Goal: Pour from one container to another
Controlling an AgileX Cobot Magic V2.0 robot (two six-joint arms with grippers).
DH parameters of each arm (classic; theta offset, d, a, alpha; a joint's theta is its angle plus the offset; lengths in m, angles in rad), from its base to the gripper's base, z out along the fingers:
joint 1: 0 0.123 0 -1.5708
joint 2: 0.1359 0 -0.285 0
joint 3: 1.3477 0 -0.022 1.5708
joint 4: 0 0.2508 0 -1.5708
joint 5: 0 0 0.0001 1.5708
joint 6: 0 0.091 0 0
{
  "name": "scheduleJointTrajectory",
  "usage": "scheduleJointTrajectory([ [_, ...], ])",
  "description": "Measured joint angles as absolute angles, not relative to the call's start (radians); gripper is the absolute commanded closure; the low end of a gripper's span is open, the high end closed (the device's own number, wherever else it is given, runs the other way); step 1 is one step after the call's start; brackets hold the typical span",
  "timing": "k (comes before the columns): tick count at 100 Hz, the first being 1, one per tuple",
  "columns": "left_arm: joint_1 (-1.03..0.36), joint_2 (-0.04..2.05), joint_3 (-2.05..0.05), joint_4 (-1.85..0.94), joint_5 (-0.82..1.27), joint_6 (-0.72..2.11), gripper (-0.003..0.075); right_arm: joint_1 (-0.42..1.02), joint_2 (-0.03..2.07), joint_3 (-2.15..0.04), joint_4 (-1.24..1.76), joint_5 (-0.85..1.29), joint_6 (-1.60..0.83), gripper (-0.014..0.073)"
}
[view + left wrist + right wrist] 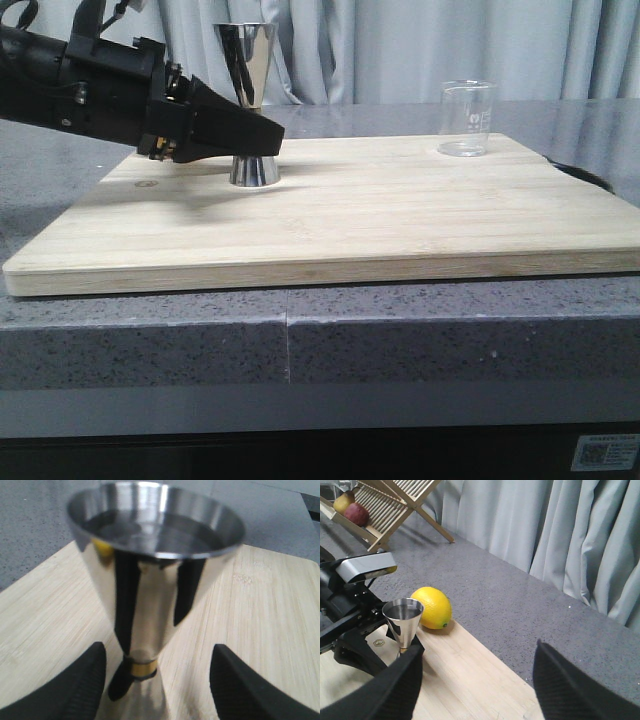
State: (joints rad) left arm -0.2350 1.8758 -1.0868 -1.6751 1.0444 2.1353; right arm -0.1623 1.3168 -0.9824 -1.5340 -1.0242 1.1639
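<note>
The black left arm reaches in low over the pale bamboo cutting board, its left gripper level with the lower half of the polished steel hourglass jigger. Its padded black fingers stand spread either side of the jigger's gold-banded waist, clear of the metal. The right gripper hangs high, fingers wide apart, holding nothing.
</note>
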Motion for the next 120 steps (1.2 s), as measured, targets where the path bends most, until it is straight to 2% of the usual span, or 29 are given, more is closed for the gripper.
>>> scheduleJointTrajectory([
  [62, -0.128, 1.753, -1.087, -1.524, 1.027, 2.014, 0.0295, -0.162, 1.317, -0.982, -1.534, -1.024, 1.164, 0.0167],
  [98, -0.023, 1.566, -1.087, -1.449, 1.026, 1.856, 0.0295, -0.162, 1.317, -0.982, -1.534, -0.983, 1.164, 0.0167],
  [107, -0.007, 1.502, -1.087, -1.470, 0.978, 1.848, 0.0296, -0.162, 1.317, -0.982, -1.534, -0.945, 1.166, 0.0167],
  [120, -0.003, 1.412, -1.087, -1.525, 0.796, 1.842, 0.0296, -0.162, 1.317, -0.982, -1.534, -0.830, 1.215, 0.0167],
])
